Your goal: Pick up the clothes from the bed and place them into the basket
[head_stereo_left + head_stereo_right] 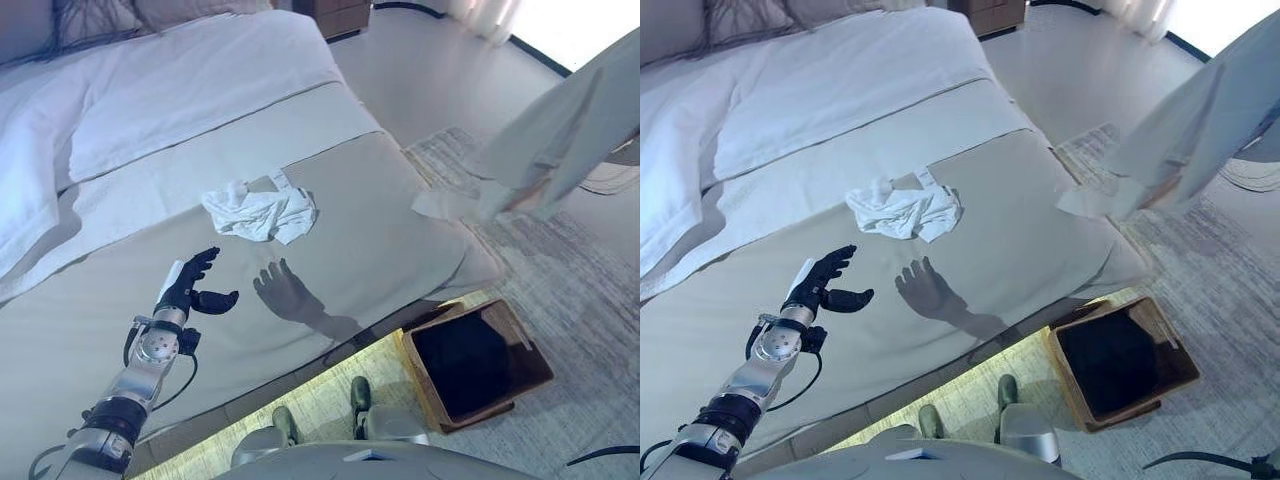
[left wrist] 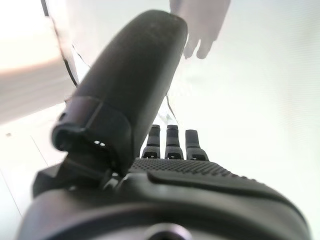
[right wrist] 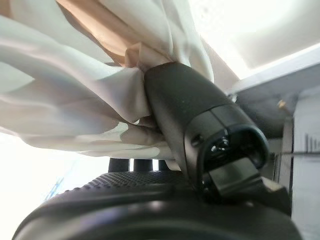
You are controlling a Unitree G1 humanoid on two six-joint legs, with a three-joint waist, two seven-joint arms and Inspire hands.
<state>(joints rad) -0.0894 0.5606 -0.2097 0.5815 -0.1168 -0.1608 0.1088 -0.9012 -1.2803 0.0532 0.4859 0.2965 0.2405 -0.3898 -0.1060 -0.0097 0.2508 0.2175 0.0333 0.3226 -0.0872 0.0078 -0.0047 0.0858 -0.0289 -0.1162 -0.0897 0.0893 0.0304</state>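
Right hand (image 3: 165, 165) clamped on a pale garment (image 1: 560, 140), thumb pinning bunched cloth in the right wrist view. Garment hangs at upper right of the left eye view, over the floor and rug, up and right of the basket (image 1: 480, 362) in the frame. Basket sits on the floor at lower right, just off the bed (image 1: 380, 250) corner, has dark cloth inside.

Left hand (image 1: 190, 290) at lower left, over the bed, fingers relaxed and spread, holding nothing. White crumpled cloth (image 1: 262, 212) lies mid-frame on the bed, up and right of that hand, apart from it.

Step in hand, by the look of it: carry to basket and drop. To do it well:
- Bring the garment square over the basket opening before letting go.
- Lower enough that trailing cloth goes inside, not draped over the rim.
- Keep the grip tight until centred; loose hem likely to catch the rim.
- Left hand then reaches up-right for the cloth.
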